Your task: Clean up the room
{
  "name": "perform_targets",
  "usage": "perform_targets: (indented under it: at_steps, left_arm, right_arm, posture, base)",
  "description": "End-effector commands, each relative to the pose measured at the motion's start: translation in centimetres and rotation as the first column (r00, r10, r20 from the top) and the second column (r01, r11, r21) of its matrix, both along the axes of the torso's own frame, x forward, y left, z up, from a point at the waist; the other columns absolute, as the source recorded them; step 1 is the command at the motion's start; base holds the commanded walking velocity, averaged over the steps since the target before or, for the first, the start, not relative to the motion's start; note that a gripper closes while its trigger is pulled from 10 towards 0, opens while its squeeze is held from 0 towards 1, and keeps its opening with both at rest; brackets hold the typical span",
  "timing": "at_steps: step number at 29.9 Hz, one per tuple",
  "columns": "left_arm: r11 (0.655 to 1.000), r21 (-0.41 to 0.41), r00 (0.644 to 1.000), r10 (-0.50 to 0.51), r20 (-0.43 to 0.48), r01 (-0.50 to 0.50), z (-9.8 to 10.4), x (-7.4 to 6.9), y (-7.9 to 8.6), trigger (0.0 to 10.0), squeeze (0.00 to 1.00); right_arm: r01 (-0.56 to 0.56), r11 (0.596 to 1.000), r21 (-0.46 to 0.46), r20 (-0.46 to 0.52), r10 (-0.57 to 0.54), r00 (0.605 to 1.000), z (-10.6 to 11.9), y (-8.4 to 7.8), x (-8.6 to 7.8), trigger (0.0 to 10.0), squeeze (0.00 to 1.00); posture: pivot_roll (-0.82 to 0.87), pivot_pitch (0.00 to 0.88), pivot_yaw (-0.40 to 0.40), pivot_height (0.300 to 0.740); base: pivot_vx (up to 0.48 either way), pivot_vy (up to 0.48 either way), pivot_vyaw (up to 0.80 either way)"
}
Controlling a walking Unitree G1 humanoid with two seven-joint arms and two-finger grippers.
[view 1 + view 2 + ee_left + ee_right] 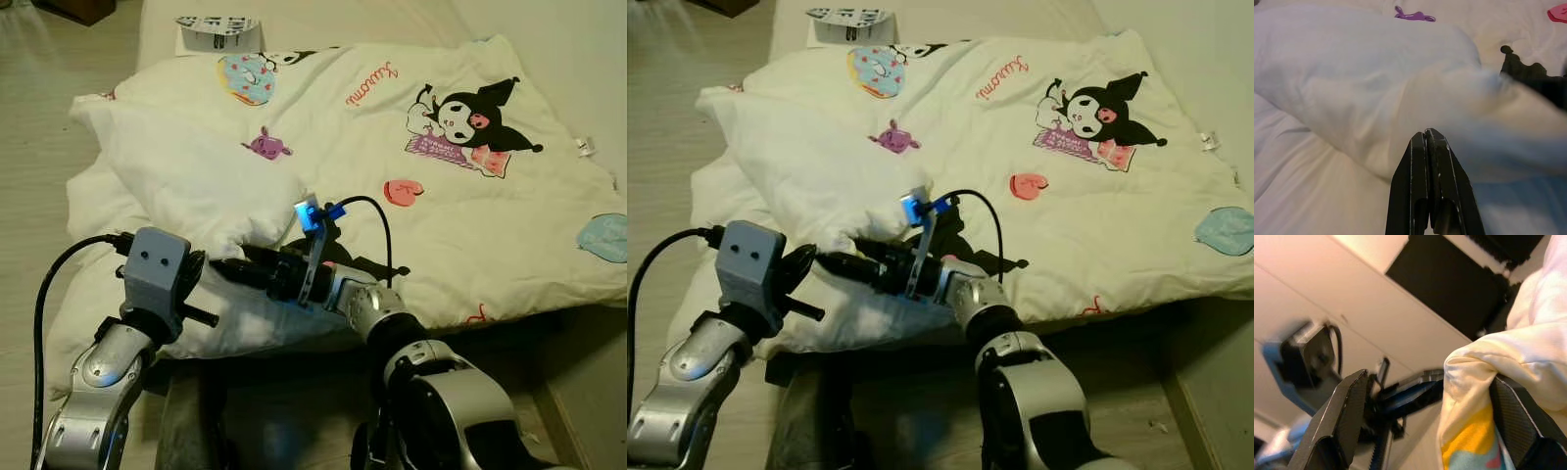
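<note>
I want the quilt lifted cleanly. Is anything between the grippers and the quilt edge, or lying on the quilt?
Nothing visible stands between them. Both the left gripper and the right gripper are already at the folded corner of the quilt; cloth sits between the right gripper's open fingers. A printed box lies beyond the quilt's far edge, apparently off it.

blanket [392, 166] fold blocks both claws | floor [39, 157] leftward — open

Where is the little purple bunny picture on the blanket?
In the head views, the purple bunny print is on the blanket's left half, just above the puffy folded part the grippers reach toward.
</note>
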State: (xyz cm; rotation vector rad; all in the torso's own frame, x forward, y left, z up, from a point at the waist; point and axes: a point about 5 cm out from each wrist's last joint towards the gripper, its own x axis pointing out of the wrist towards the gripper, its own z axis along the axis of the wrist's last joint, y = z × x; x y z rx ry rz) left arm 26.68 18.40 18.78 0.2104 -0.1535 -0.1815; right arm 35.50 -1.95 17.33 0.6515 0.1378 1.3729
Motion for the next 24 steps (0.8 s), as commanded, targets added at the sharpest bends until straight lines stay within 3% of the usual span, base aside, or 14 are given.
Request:
perform_targets:
  at_steps: [1, 2, 3, 4, 6, 9, 13, 15, 18, 19, 20, 22, 23, 24]
  left_arm:
    - [1.0, 0.019, 1.0, 0.009, -0.013, -0.009, -0.4, -0.3, 0.4, 10.0, 0.0]
    - [1.0, 0.02, 1.0, 0.009, -0.011, -0.008, -0.4, -0.3, 0.4, 10.0, 0.0]
    - [1.0, 0.025, 1.0, 0.007, -0.009, -0.007, -0.4, -0.3, 0.5, 10.0, 0.0]
    - [1.0, 0.025, 1.0, 0.007, -0.009, -0.007, -0.4, -0.3, 0.5, 10.0, 0.0]
    - [1.0, 0.031, 1.0, 0.006, -0.005, -0.006, -0.3, -0.4, 0.7, 10.0, 0.0]
    - [0.999, 0.04, 1.0, 0.014, -0.004, -0.014, -0.2, -0.8, 1.3, 10.0, 0.0]
    - [0.998, 0.047, 0.999, 0.035, -0.002, -0.035, -0.1, -1.2, 1.9, 10.0, 0.0]
    - [0.996, 0.053, 0.998, 0.066, 0.001, -0.066, 0.0, -1.8, 2.7, 10.0, 0.0]
    - [0.993, 0.058, 0.995, 0.101, -0.001, -0.1, -0.1, -2.5, 3.5, 10.0, 0.0]
    - [0.993, 0.058, 0.995, 0.101, -0.001, -0.1, -0.1, -2.5, 3.5, 10.0, 0.0]
    - [0.992, 0.057, 0.993, 0.117, 0.0, -0.117, -0.2, -2.7, 3.9, 10.0, 0.0]
    - [0.986, 0.051, 0.987, 0.16, 0.004, -0.16, -0.1, -3.1, 4.8, 10.0, 0.0]
    - [0.983, 0.048, 0.984, 0.176, 0.005, -0.176, 0.0, -3.2, 5.1, 10.0, 0.0]
    - [0.983, 0.048, 0.984, 0.176, 0.005, -0.176, 0.0, -3.2, 5.1, 10.0, 0.0]
  right_arm:
    - [0.015, 1.0, -0.026, 0.018, -0.015, 1.0, -0.2, 0.2, 0.0, 10.0, 0.0]
    - [0.055, 0.994, -0.097, 0.066, -0.048, 0.997, -0.4, 0.1, 0.1, 10.0, 0.0]
    - [0.158, 0.944, -0.289, 0.217, -0.096, 0.971, -1.0, 0.0, 0.5, 10.0, 0.0]
    - [0.158, 0.944, -0.289, 0.217, -0.096, 0.971, -1.0, 0.0, 0.5, 10.0, 0.0]
    - [0.32, 0.845, -0.429, 0.457, -0.103, 0.884, -0.8, -0.3, 1.0, 10.0, 0.0]
    - [0.36, 0.879, -0.314, 0.521, -0.157, 0.839, 1.7, -0.4, 1.5, 10.0, 0.0]
    - [0.341, 0.901, -0.267, 0.58, -0.133, 0.804, 3.4, -0.4, 1.4, 10.0, 0.0]
    - [0.371, 0.879, -0.301, 0.715, -0.05, 0.698, 4.5, -0.5, 0.9, 10.0, 0.0]
    - [0.495, 0.826, -0.268, 0.738, -0.154, 0.657, 5.6, -0.8, 1.6, 10.0, 0.0]
    - [0.495, 0.826, -0.268, 0.738, -0.154, 0.657, 5.6, -0.8, 1.6, 10.0, 0.0]
    - [0.56, 0.788, -0.256, 0.709, -0.241, 0.663, 5.8, -1.1, 2.3, 10.0, 0.0]
    - [0.687, 0.669, -0.285, 0.484, -0.518, 0.705, 4.1, -2.5, 4.1, 10.0, 0.0]
    - [0.702, 0.637, -0.317, 0.353, -0.608, 0.711, 2.9, -3.0, 4.5, 10.0, 0.0]
    - [0.702, 0.637, -0.317, 0.353, -0.608, 0.711, 2.9, -3.0, 4.5, 10.0, 0.0]
  posture:
    - [0.18, 0.377, -0.011, 0.541]
    - [0.18, 0.377, -0.011, 0.541]
    - [0.18, 0.376, -0.007, 0.541]
    - [0.18, 0.376, -0.007, 0.541]
    - [0.17, 0.376, -0.006, 0.541]
    - [0.17, 0.373, -0.009, 0.541]
    - [0.17, 0.373, -0.009, 0.541]
    - [0.17, 0.371, -0.013, 0.541]
    - [0.16, 0.371, -0.013, 0.541]
    - [0.16, 0.371, -0.013, 0.541]
    - [0.16, 0.372, -0.012, 0.541]
    - [0.16, 0.369, -0.008, 0.541]
    - [0.16, 0.369, -0.008, 0.541]
    - [0.16, 0.369, -0.008, 0.541]
  base:
    - [0.0, 0.0, 0.0]
    - [0.0, 0.0, 0.0]
    - [0.0, 0.0, 0.0]
    - [0.0, 0.0, 0.0]
    - [0.0, 0.0, 0.0]
    - [0.0, 0.0, 0.0]
    - [0.0, 0.0, 0.0]
    - [0.0, 0.0, 0.0]
    - [0.0, 0.0, 0.0]
    - [0.0, 0.0, 0.0]
    - [0.0, 0.0, 0.0]
    - [0.0, 0.0, 0.0]
    - [0.0, 0.0, 0.0]
    - [0.0, 0.0, 0.0]
